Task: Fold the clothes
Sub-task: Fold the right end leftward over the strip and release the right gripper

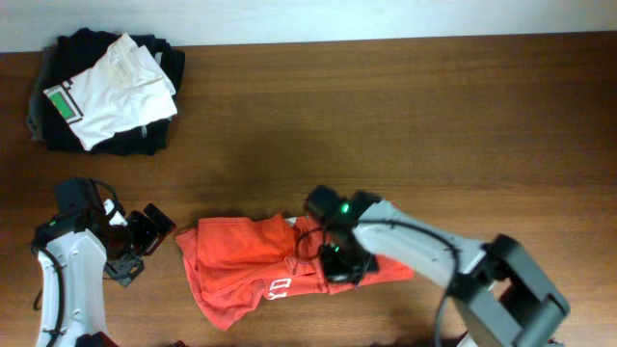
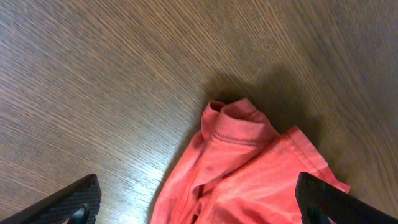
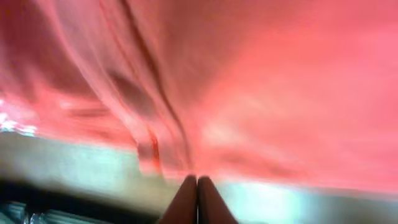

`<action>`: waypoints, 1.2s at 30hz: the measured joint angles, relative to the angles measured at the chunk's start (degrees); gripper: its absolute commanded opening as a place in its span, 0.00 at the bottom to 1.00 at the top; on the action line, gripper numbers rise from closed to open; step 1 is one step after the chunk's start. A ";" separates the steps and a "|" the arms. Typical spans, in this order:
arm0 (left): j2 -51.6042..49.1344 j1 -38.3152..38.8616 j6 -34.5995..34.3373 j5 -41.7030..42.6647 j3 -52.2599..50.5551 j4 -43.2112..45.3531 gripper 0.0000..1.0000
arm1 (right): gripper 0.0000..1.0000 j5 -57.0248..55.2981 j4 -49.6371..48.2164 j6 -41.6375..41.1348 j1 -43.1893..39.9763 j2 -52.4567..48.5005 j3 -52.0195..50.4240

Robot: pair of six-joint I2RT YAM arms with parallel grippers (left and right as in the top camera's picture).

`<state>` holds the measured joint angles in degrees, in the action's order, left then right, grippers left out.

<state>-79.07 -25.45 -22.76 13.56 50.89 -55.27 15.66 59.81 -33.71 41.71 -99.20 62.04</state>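
Note:
The red-orange T-shirt (image 1: 231, 255) lies crumpled near the table's front edge, with a bit of white lettering showing at its lower middle. My right gripper (image 1: 337, 258) is down on the shirt's right half. In the right wrist view its fingers (image 3: 197, 180) are pressed together at a fold of red cloth (image 3: 280, 81), and that view is blurred. My left gripper (image 1: 145, 241) is open just left of the shirt. In the left wrist view its fingers (image 2: 199, 202) stand wide apart on either side of the shirt's corner (image 2: 249, 162).
A white garment with a green patch (image 1: 111, 87) lies on a pile of black folded garments (image 1: 159, 58) at the back left. The brown wooden table (image 1: 415, 116) stretches behind and to the right of the shirt.

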 measured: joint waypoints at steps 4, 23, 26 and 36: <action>0.00 0.00 0.00 0.00 0.00 -0.02 0.99 | 0.94 -6.84 10.75 2.01 -7.19 5.35 9.66; 0.00 0.00 0.00 0.00 0.00 0.00 0.99 | 0.08 -8.07 -15.28 8.90 -20.26 -0.20 -2.84; 0.00 0.00 0.00 -0.02 0.00 -0.02 0.99 | 0.07 -8.04 -19.21 8.90 -20.26 -1.97 -3.02; 0.00 0.00 0.00 0.07 0.00 0.13 0.99 | 0.99 -9.20 10.97 14.03 -33.18 -3.17 17.86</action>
<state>-79.07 -25.45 -22.76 13.63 50.89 -55.13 6.46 70.78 -19.68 8.54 -102.37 79.90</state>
